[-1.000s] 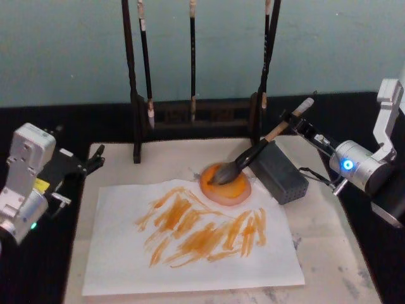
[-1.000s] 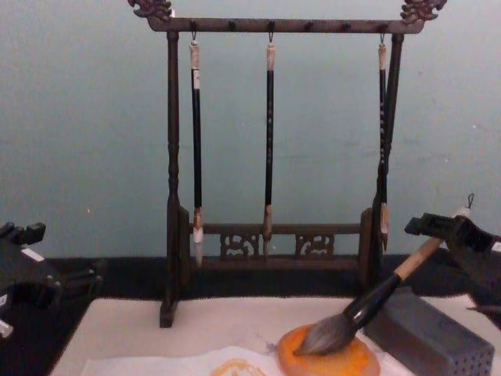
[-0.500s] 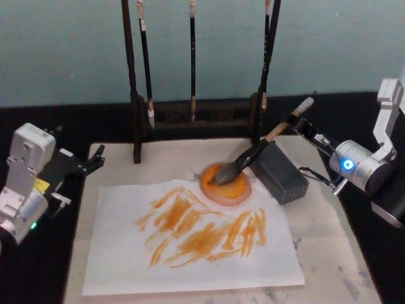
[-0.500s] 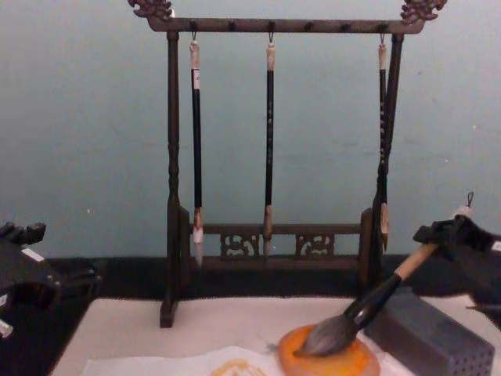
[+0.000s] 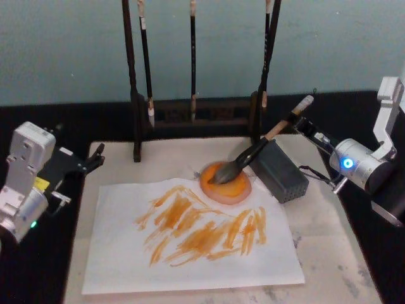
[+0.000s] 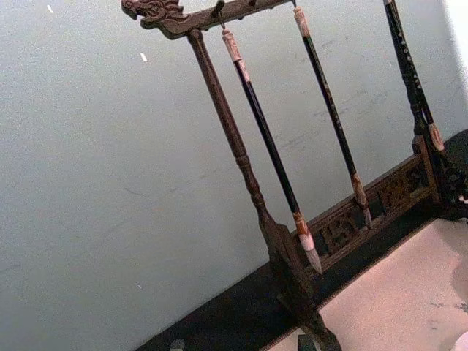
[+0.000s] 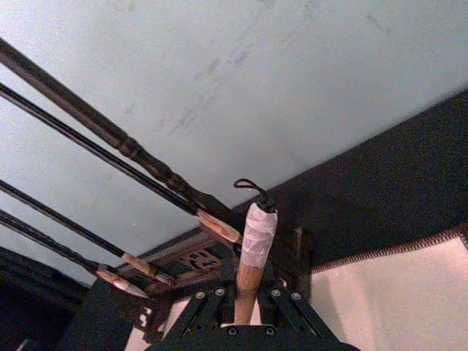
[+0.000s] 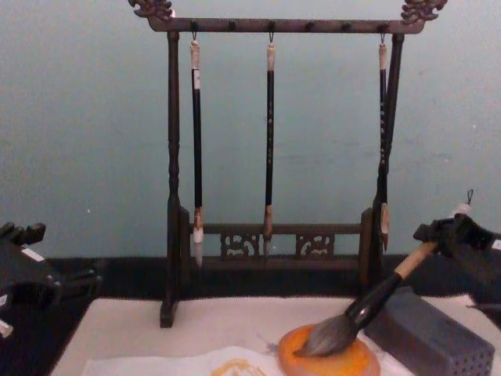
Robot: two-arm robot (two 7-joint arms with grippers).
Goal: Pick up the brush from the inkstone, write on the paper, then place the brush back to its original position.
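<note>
The large calligraphy brush (image 5: pixel 253 154), with a fat grey-black tuft, a tan wooden handle and a white end cap, lies at a slant. Its tuft rests on the round glossy orange inkstone (image 5: pixel 237 191) and its handle leans on the top edge of the grey rectangular block (image 5: pixel 281 177) just beside the stone. The thin white paper (image 5: pixel 190 269) in front of it carries many orange strokes, already there as I pick the brush up from the inkstone.

The right hand (image 5: pixel 297 120) sits at the upper end of the handle, below the cap. The wrist view shows the handle passing through it, but I cannot tell whether it grips the wood yet. The left hand (image 5: pixel 93 159) is parked off the left edge of the beige mat (image 5: pixel 329 240), and how far open it is I cannot tell either.

The risk lies in the lift. If the right hand rises while it has a poor hold on the handle, it could drag the tuft off the inkstone and smear ink across the mat or the paper. A nudge to the cap or its loop could roll the handle off the block's edge. The dark wooden brush stand (image 5: pixel 135 95) is close behind, and a wide swing could knock its right post.
</note>
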